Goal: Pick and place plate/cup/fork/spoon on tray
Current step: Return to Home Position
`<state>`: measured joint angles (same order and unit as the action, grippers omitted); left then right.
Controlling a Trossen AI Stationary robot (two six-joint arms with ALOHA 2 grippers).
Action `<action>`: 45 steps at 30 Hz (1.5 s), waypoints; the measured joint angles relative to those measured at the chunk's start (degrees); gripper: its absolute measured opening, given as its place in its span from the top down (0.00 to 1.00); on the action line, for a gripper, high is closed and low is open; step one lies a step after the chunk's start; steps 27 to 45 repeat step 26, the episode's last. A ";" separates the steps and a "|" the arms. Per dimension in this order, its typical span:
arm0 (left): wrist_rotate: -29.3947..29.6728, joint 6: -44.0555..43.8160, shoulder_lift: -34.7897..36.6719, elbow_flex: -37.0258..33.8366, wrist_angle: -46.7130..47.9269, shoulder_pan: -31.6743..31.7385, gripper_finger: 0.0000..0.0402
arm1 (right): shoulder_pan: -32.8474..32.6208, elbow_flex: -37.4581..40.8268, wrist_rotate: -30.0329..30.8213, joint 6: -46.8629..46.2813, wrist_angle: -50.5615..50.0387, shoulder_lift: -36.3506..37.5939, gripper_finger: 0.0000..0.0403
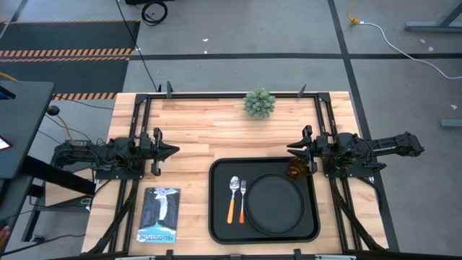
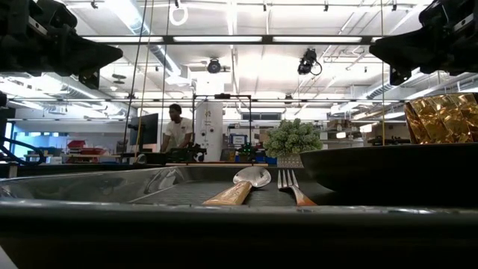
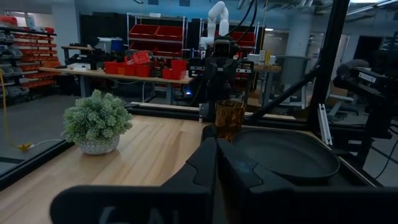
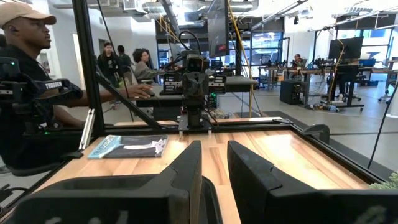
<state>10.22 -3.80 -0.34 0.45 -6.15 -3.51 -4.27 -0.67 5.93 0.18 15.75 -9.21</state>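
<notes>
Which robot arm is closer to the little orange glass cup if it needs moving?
The right. The right gripper hovers just beside the small amber glass cup at the large black rectangular tray's right corner. The left gripper waits across the table, away from the tray.

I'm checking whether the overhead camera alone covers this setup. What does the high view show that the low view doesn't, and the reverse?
Only the high view shows the blue packet on the table left of the tray and the whole round plate. Only the low view shows the room behind, with a person standing there. Both show the spoon and fork side by side on the tray, the cup and the small plant.
</notes>
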 joint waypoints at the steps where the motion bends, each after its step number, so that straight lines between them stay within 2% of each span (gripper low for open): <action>1: 0.00 0.00 0.00 0.00 0.00 0.00 0.95 | 0.00 0.00 -0.01 0.01 0.00 0.00 0.79; 45: 0.00 0.00 -0.01 0.00 0.00 0.01 0.94 | 0.00 0.00 0.01 -0.02 0.00 0.00 0.79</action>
